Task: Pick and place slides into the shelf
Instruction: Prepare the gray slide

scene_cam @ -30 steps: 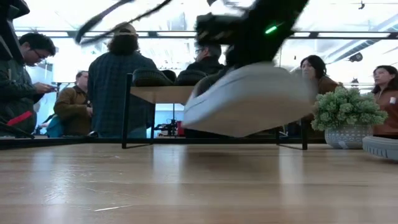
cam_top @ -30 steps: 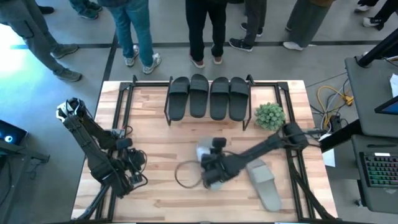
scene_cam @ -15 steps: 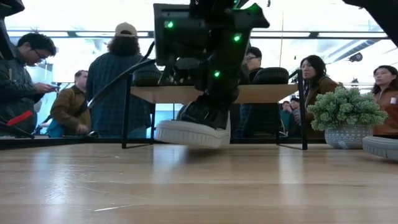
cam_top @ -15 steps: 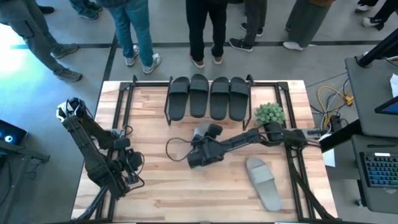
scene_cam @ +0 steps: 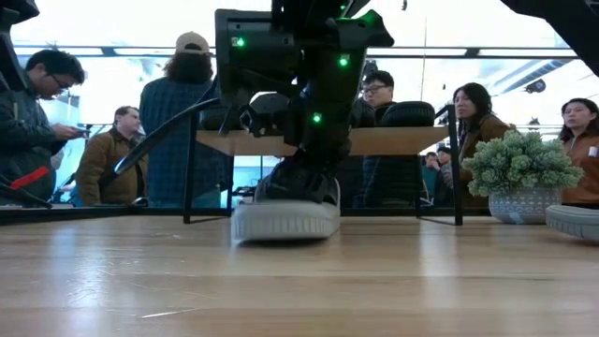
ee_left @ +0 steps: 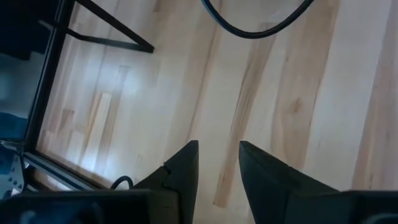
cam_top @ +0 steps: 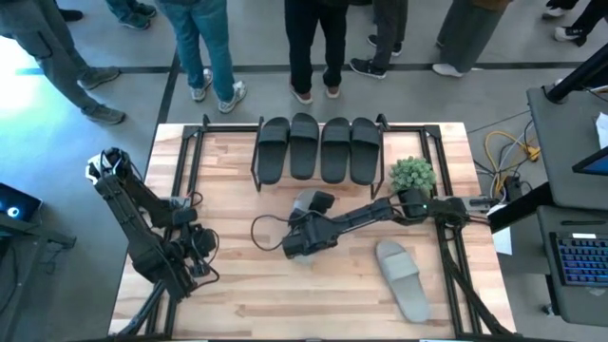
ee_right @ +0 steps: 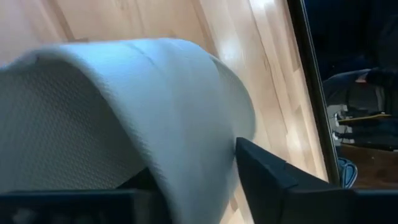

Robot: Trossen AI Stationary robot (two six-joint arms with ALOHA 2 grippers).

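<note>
A light grey slide (cam_top: 308,202) (scene_cam: 285,221) sits with its sole flat on the table in front of the shelf (scene_cam: 245,142), with my right gripper (cam_top: 308,220) (scene_cam: 296,180) opening on its strap from above. A second light grey slide (cam_top: 403,278) (scene_cam: 573,221) lies sole-down on the table's right near part. Four dark slides (cam_top: 319,147) rest side by side on the shelf's top board. My left gripper (cam_top: 195,249) (ee_left: 217,163) is open over bare wood at the table's left and touches nothing. My right gripper is letting go of the light grey slide's wide strap (ee_right: 186,99), coming from above and slanting in from the table's right. One finger (ee_right: 267,177) lies against the strap's outer side; the strap hides the other finger. The slide stands level, its sole (scene_cam: 285,225) on the table.
A potted plant (cam_top: 411,176) (scene_cam: 522,178) stands right of the shelf. A dark cable loop (cam_top: 270,232) hangs in the air from my right gripper, on its left. Black frame bars (cam_top: 186,161) edge the table. Several people stand beyond the far edge. Bare wood spreads across the near middle.
My right gripper has carried the light grey slide from the near middle toward the shelf and down. The slide was lifted clear and tilted; it has turned end-on to the near edge and now rests sole-flat on the table.
</note>
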